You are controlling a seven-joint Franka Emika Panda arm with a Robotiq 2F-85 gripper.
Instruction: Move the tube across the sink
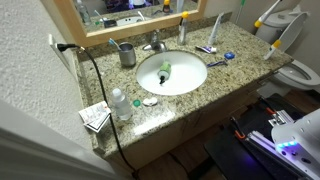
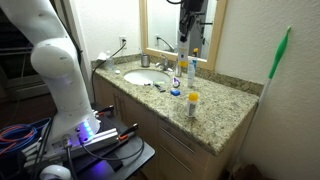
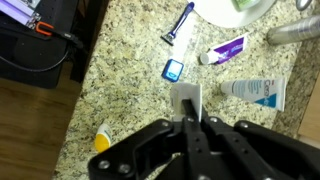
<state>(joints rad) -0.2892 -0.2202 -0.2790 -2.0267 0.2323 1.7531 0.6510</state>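
Note:
My gripper (image 3: 187,112) is shut on the flat end of a white tube (image 3: 186,97), which hangs down from the jaws above the granite counter. In an exterior view the gripper (image 2: 190,42) holds the tube (image 2: 189,68) upright over the counter, to the side of the white sink (image 2: 140,77). In the other exterior view the gripper is out of frame. Most of the tube's body is hidden by the fingers in the wrist view.
Below the gripper lie a white tube with blue print (image 3: 255,92), a purple-and-white tube (image 3: 225,48), a blue razor (image 3: 182,22) and a small blue item (image 3: 173,69). A yellow-capped bottle (image 2: 193,101) stands nearby. A cup (image 1: 127,53) and a clear bottle (image 1: 120,103) stand beside the sink.

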